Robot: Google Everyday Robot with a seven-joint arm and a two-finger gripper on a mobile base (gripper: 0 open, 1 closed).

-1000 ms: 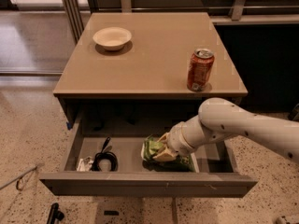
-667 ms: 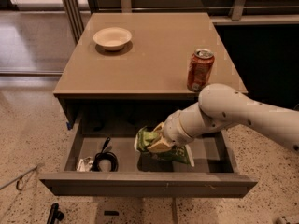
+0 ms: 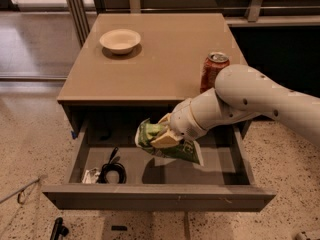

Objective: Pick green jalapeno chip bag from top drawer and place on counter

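Note:
The green jalapeno chip bag (image 3: pixel 172 145) hangs tilted in my gripper (image 3: pixel 161 135), lifted above the floor of the open top drawer (image 3: pixel 155 196). The gripper is shut on the bag's upper left part, and the bag's white edge points down to the right. My white arm (image 3: pixel 250 101) reaches in from the right, across the drawer's right side. The tan counter (image 3: pixel 160 54) lies just behind and above the gripper; the bag is below the level of its front edge.
A red soda can (image 3: pixel 213 70) stands on the counter's right front part, close behind my arm. A white bowl (image 3: pixel 120 40) sits at the counter's back left. A black coiled cable (image 3: pixel 113 170) and a small crumpled wrapper (image 3: pixel 91 175) lie in the drawer's left part.
The gripper has lifted the chip bag off the drawer floor and carried it up and to the left. The arm has risen with it, now partly covering the can.

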